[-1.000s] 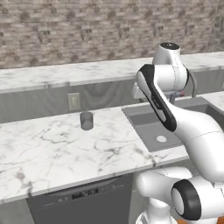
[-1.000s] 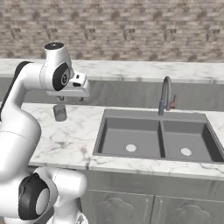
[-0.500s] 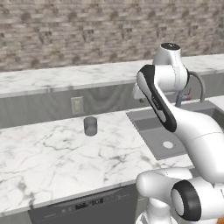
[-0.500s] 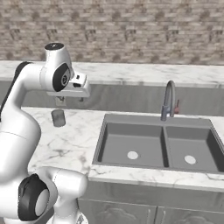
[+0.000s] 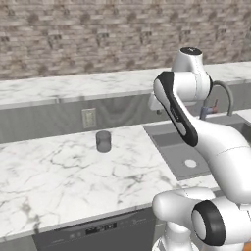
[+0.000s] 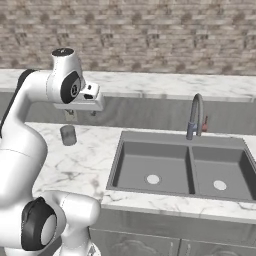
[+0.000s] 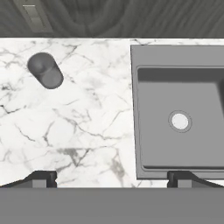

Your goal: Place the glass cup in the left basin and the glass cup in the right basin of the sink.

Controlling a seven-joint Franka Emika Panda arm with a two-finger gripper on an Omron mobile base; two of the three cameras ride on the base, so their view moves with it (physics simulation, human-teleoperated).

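High above the counter's marble, between the cup and the sink, the gripper [image 7: 112, 177] hangs with its two dark fingertips [image 7: 41, 178] spread wide apart and nothing between them, so it is released and empty; in the right base view the hand sits up near the back wall, well clear of the worktop. Below and off to one side in the hand view stands the glass cup [image 7: 45, 70], upright on the countertop [image 5: 59, 171] near its back edge, just in front of the wall outlet [image 5: 88, 118] and well apart from the sink's left rim. It is a small, plain, straight-sided tumbler, rendered smoky grey and slightly see-through, with an open mouth and no handle. I judge it light, rigid and smooth-walled, so likely slippery and brittle if knocked or squeezed hard. The sensible hold is across the wall at about mid-height, jaws on opposite sides, closing gently enough to stop slip without tipping it. A second cup cannot be made out from these views. Further out lies the sink [image 6: 182, 167], dark grey and set into the counter and reaching almost to its back edge, with a thin divider, a pale round drain in each basin and a slim curved faucet [image 6: 195, 116] at the back; both basins look bare, so neither placement is done yet.
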